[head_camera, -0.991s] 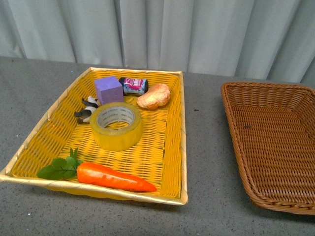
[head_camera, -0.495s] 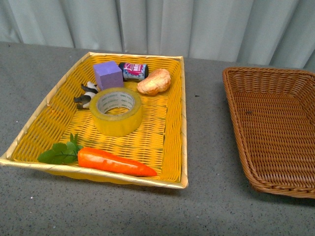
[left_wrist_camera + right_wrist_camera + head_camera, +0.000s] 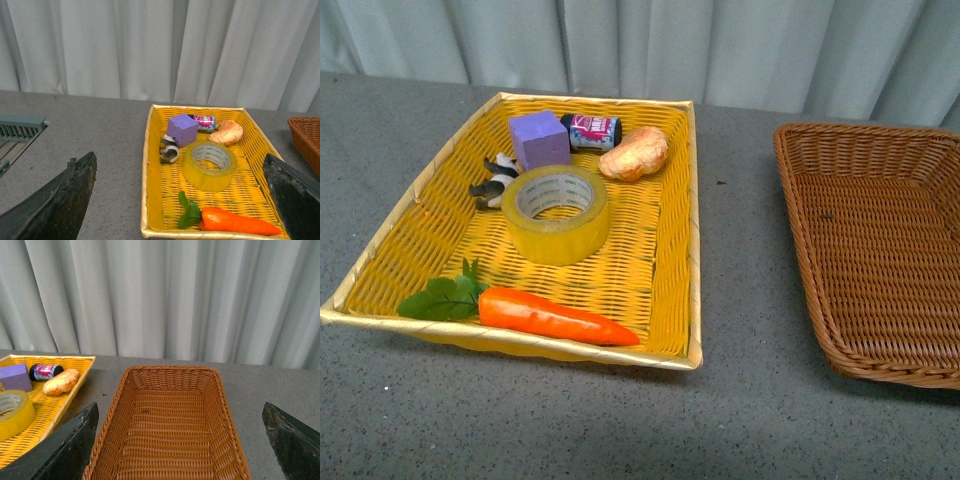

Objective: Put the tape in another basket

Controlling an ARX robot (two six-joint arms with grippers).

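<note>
The tape (image 3: pixel 556 212) is a wide yellow roll lying flat in the middle of the bright yellow tray (image 3: pixel 675 210). It also shows in the left wrist view as the tape (image 3: pixel 209 165) and at the edge of the right wrist view as the tape (image 3: pixel 12 414). The brown wicker basket (image 3: pixel 798 215) stands to the right, with nothing in it; the right wrist view shows this basket (image 3: pixel 122 405) from close by. My left gripper (image 3: pixel 182 200) hangs open well back from the tray. My right gripper (image 3: pixel 182 445) is open short of the basket's near end. Neither gripper shows in the front view.
In the yellow tray with the tape lie a purple cube (image 3: pixel 539 139), a small can (image 3: pixel 591 131), a bread roll (image 3: pixel 634 153), a black-and-white toy (image 3: pixel 495 180) and a carrot (image 3: pixel 557 317). A grey grille (image 3: pixel 20 127) sits off the tray's left side. A curtain hangs behind the table.
The front view has shifted, so both containers sit slightly higher in the picture. Nothing on the table has moved.
</note>
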